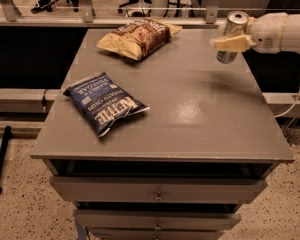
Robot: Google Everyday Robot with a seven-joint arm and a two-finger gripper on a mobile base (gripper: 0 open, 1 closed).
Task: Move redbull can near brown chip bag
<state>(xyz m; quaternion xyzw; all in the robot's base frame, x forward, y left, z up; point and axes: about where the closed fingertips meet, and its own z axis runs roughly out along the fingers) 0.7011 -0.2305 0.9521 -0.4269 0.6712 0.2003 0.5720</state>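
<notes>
The brown chip bag (pixel 138 36) lies crinkled at the far middle of the grey table (pixel 190 109), dark brown with tan edges. My gripper (pixel 231 41) comes in from the right, above the table's far right part. It is shut on the redbull can (pixel 232 34), a slim silver can with a blue lower part, held upright in the air. The can is well to the right of the brown bag, with bare table top between them.
A dark blue Kettle chip bag (pixel 106 103) lies at the table's left front. Drawers (pixel 157 194) sit under the table top. A rail (pixel 115 20) runs behind the table. A white cable (pixel 299 91) hangs at the right.
</notes>
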